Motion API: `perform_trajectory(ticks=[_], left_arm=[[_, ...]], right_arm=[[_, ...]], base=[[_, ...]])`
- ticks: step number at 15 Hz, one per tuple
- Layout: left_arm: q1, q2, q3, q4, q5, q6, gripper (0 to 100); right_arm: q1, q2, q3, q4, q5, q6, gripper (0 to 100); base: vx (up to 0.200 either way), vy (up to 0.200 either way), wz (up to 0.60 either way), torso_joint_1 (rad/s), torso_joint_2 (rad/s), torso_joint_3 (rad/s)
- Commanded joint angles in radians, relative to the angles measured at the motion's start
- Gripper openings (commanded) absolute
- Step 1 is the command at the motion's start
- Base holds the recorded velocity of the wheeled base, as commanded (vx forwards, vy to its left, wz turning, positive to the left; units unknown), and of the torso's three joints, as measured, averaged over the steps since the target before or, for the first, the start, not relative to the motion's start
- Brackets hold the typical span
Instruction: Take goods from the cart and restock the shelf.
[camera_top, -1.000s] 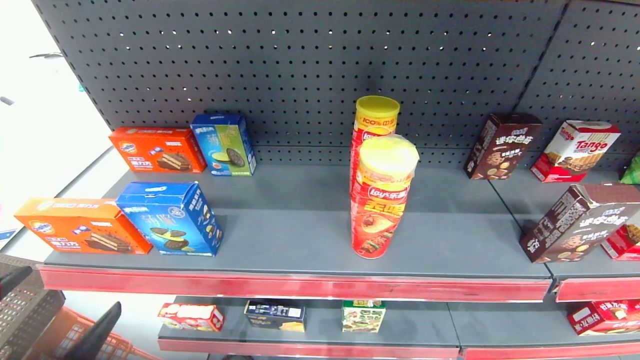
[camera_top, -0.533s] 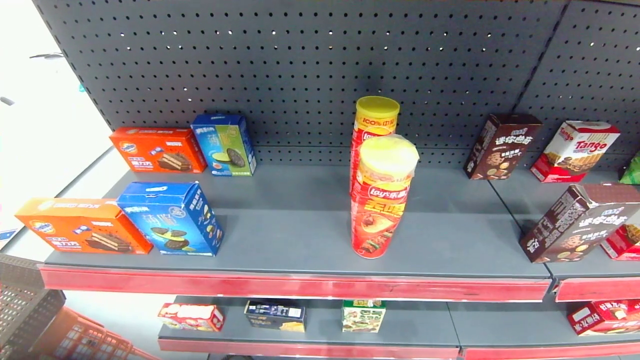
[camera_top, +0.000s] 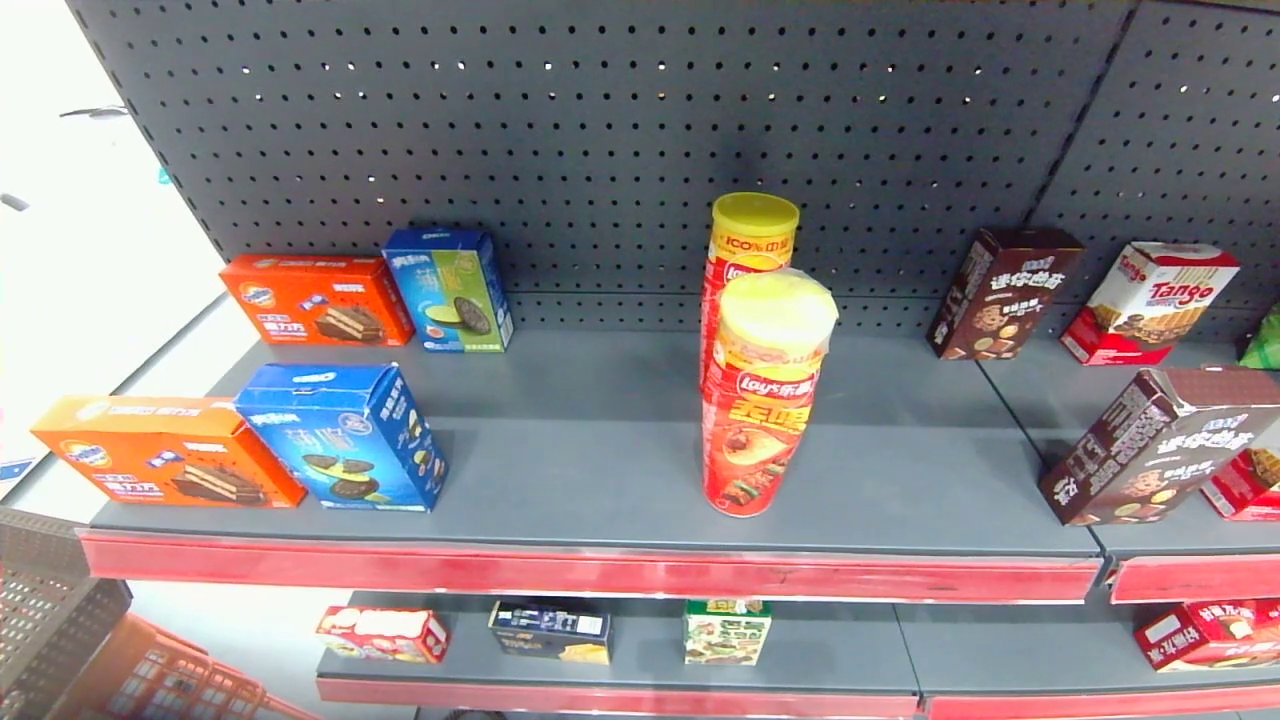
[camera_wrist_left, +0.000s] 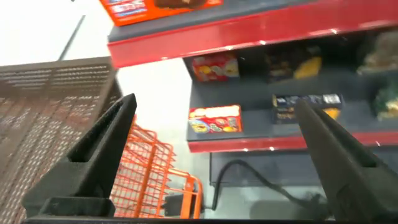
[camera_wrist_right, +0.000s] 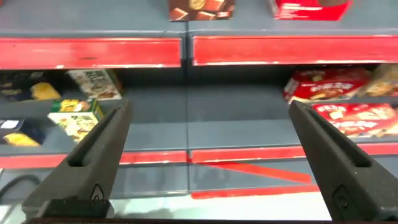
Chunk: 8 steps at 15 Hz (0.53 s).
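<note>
Grey metal shelf (camera_top: 600, 470) w/ red front strip (camera_top: 600, 572) and dark pegboard back (camera_top: 600, 120); pale floor at robot's left. Centre: two red crisp tubes w/ yellow lids, upright, front tube (camera_top: 765, 400) just ahead of rear tube (camera_top: 750, 235). Left: orange biscuit boxes, front (camera_top: 165, 452) and rear (camera_top: 315, 300), each beside a blue biscuit box, front (camera_top: 345, 440) and rear (camera_top: 450, 290). Right: brown boxes (camera_top: 1005, 293), (camera_top: 1160, 445) and a red-and-white wafer box (camera_top: 1150, 300). Labels carry printed text and product pics. Lower shelf (camera_top: 850, 650) bears small packs. Orange wire cart (camera_top: 170, 680) stands at lower left, beside the shelf's left end, next to a dark mesh basket (camera_top: 50, 590). Left end effector (camera_wrist_left: 213, 102): released, fingers spread wide, hanging above the cart (camera_wrist_left: 155, 168). Right end effector (camera_wrist_right: 210, 107): released, fingers spread wide, facing the lower shelves, apart from them.
</note>
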Motion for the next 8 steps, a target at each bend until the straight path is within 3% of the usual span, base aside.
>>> perform_trajectory(ticks=[1,4,5,6,7,8], left_arm=[[0.032,-0.041,0.000,-0.001,-0.001,-0.002,100],[0.032,-0.041,0.000,0.001,-0.007,0.005,100],[0.032,-0.041,0.000,0.001,-0.007,0.005,100],[0.032,-0.041,0.000,0.001,-0.007,0.005,100],[0.032,-0.041,0.000,0.001,-0.007,0.005,100],[0.032,-0.041,0.000,0.002,-0.009,0.005,100]], right_arm=[[-0.001,-0.001,0.004,-0.004,-0.024,0.015,100],[0.076,-0.004,0.004,-0.002,0.085,-0.018,100],[0.054,-0.001,0.007,-0.001,-0.035,0.077,100],[0.025,-0.013,0.013,-0.002,-0.050,0.088,100],[0.054,-0.086,0.027,-0.001,0.082,-0.021,100],[0.059,-0.086,0.027,-0.001,0.120,-0.047,100]], base=[[0.000,0.000,0.00,0.000,0.00,0.000],[0.000,0.000,0.00,0.000,0.00,0.000],[0.000,0.000,0.00,0.000,0.00,0.000],[0.000,0.000,0.00,0.000,0.00,0.000],[0.000,0.000,0.00,0.000,0.00,0.000],[0.000,0.000,0.00,0.000,0.00,0.000]])
